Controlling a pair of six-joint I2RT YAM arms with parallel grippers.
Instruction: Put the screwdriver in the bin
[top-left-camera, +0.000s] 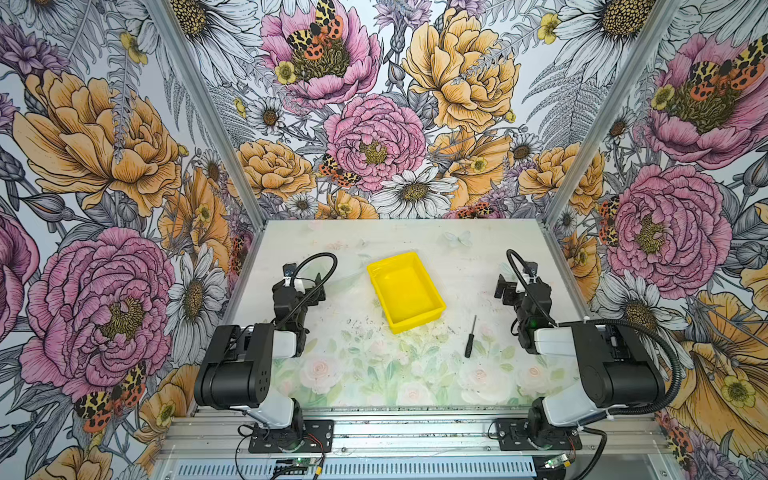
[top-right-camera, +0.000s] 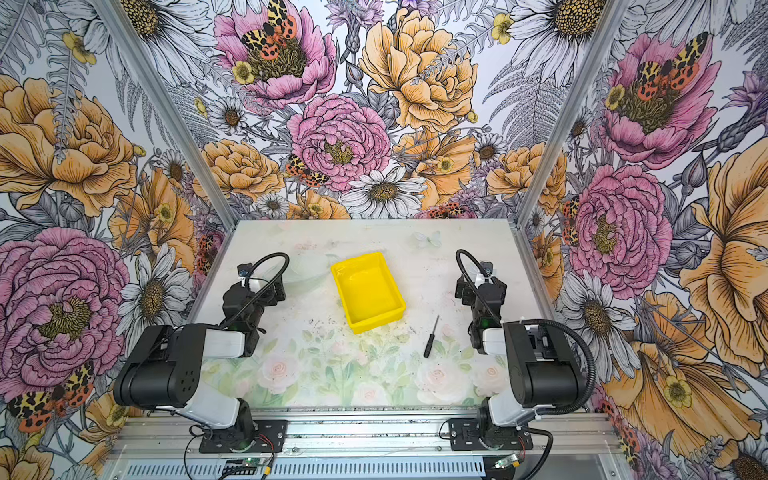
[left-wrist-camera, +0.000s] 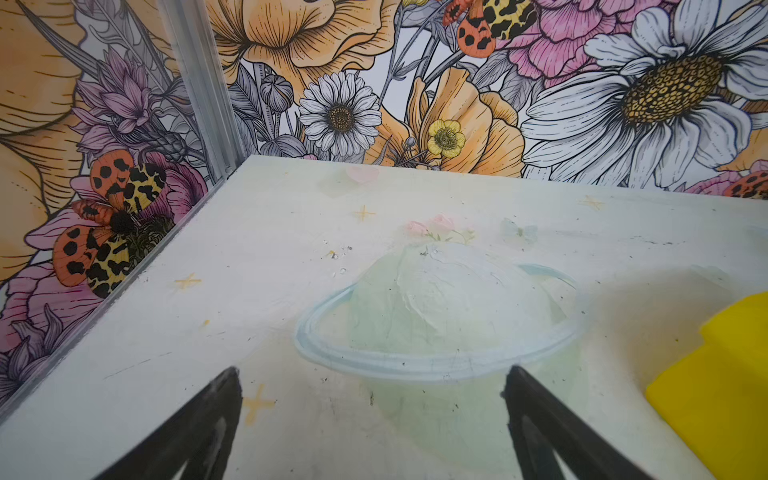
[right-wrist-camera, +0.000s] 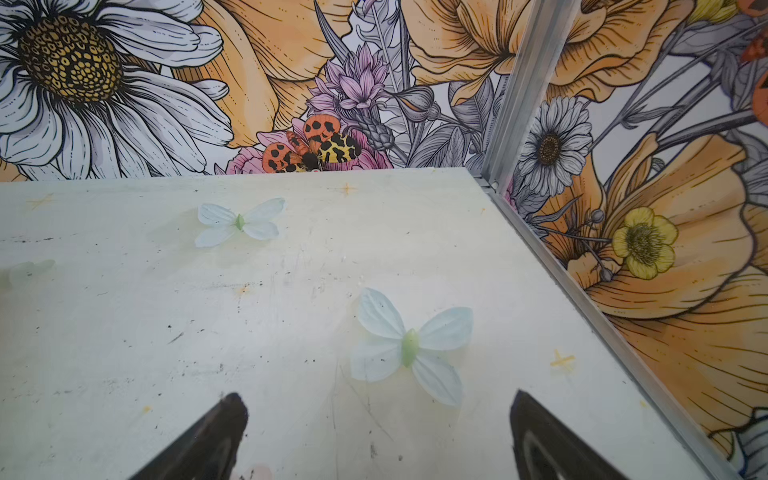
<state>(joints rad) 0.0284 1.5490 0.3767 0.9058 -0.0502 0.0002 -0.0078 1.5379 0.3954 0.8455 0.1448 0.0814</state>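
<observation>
Both arms are drawn back at their own sides of the counter (top-left-camera: 374, 374). The right gripper (right-wrist-camera: 378, 399) has its jaws spread wide with nothing between them, only bare counter beneath. The left gripper (left-wrist-camera: 372, 374) is equally wide apart and empty. The bin (top-left-camera: 405, 291) sits between the two grippers, roughly midway, with nothing in it; one yellow corner shows at the edge of the left wrist view. The screwdriver (top-left-camera: 471, 336) lies flat on the counter, inward of the right gripper and back toward that arm's base, near the bin's closest corner but apart from it, handle toward the arm bases.
</observation>
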